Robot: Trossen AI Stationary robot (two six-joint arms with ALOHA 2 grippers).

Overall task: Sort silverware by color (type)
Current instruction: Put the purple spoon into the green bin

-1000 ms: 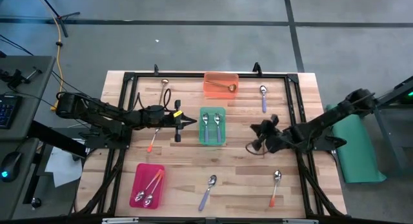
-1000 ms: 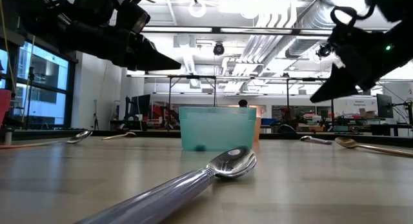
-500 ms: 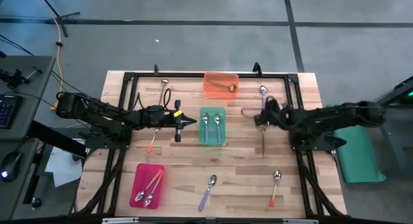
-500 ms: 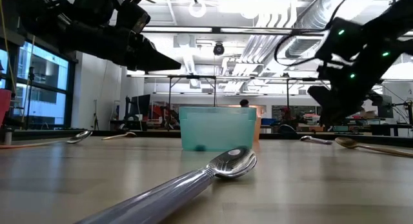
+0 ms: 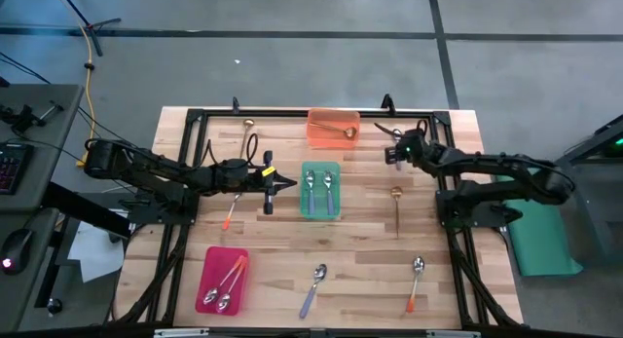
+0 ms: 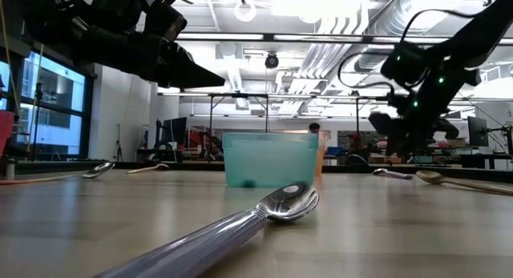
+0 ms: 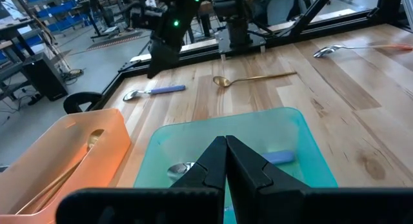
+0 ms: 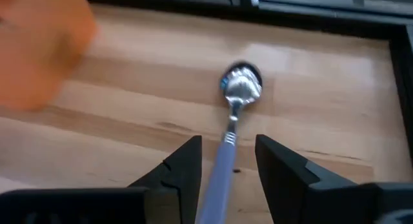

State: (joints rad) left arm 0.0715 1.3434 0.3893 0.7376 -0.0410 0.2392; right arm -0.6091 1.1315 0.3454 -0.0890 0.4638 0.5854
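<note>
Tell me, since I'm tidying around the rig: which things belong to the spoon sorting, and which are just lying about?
Job: all spoons, including the purple-handled spoon under the open right pincer and the gold spoon; orange tray, green tray, red tray.
Lying about: keyboard, mouse, yellow cable.

High view: we see a wooden worktop (image 5: pixel 360 250) at frame centre, bordered by a black metal frame (image 5: pixel 292 114). An orange tray (image 5: pixel 321 133) sits at upper centre, a green tray (image 5: pixel 319 209) at centre, and a red tray (image 5: pixel 216 260) at lower left. A yellow cable (image 5: pixel 90 75) runs down the grey floor (image 5: pixel 292 46) at upper left.
</note>
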